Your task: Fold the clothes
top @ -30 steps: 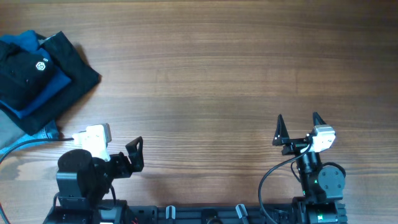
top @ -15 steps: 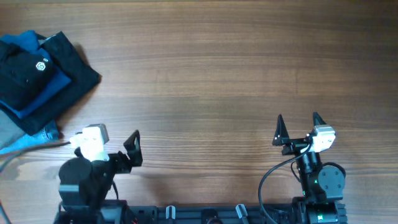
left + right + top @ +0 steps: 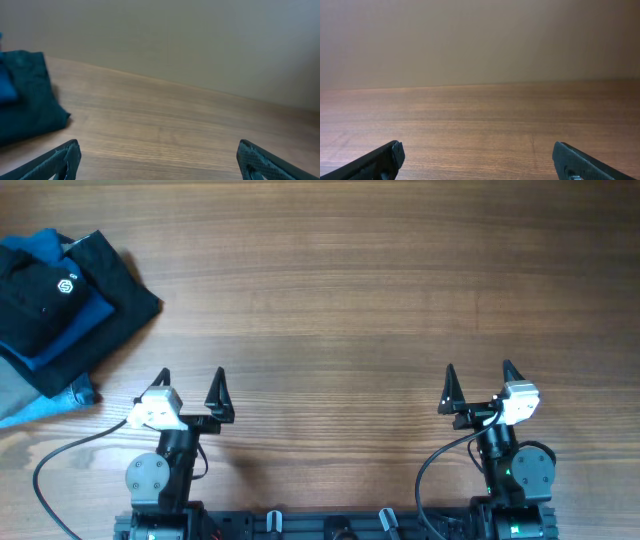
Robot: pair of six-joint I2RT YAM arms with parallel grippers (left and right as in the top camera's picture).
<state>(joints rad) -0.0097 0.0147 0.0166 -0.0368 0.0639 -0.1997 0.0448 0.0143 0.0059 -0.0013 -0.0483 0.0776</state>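
Note:
The black garment with the white hexagon logo (image 3: 40, 292) lies folded on top of a pile at the table's far left. My left gripper (image 3: 190, 383) is open and empty near the front edge, to the right of and below the pile, not touching it. In the left wrist view its fingers (image 3: 160, 161) frame bare wood, and a dark cloth corner (image 3: 27, 102) of the pile shows at the left. My right gripper (image 3: 480, 377) is open and empty at the front right. In the right wrist view its fingers (image 3: 479, 161) show over bare wood.
Under the logo garment lie a bright blue folded garment (image 3: 72, 328), a plain black cloth (image 3: 128, 298) and a pale grey-blue piece (image 3: 30, 402). The left arm's cable (image 3: 70, 448) loops at the front left. The wooden table (image 3: 350, 290) stretches to the right.
The left arm has swung round from pointing right to pointing away from the front edge, and its fingers have stayed wide apart. The right arm has not moved.

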